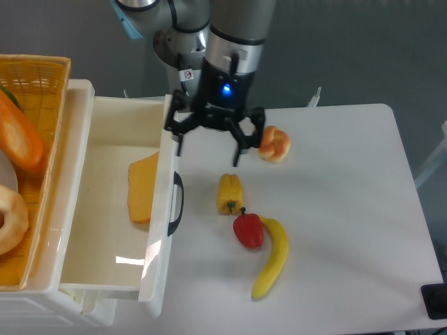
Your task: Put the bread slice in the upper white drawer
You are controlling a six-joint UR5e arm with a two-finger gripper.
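Note:
The bread slice (pixel 143 188) is a flat yellow-orange piece lying inside the upper white drawer (pixel 98 279), against its front wall near the black curved handle (pixel 176 202). The drawer is pulled open. My gripper (pixel 208 149) hangs above the table just right of the drawer's front wall. Its fingers are spread apart and nothing is between them. It is apart from the slice.
A small knotted bun (pixel 274 144) lies right of the gripper. A yellow pepper (pixel 230 193), a red pepper (pixel 248 230) and a banana (pixel 272 257) lie on the white table. A woven yellow basket (pixel 42 77) with a long orange loaf (pixel 19 136) stands at left.

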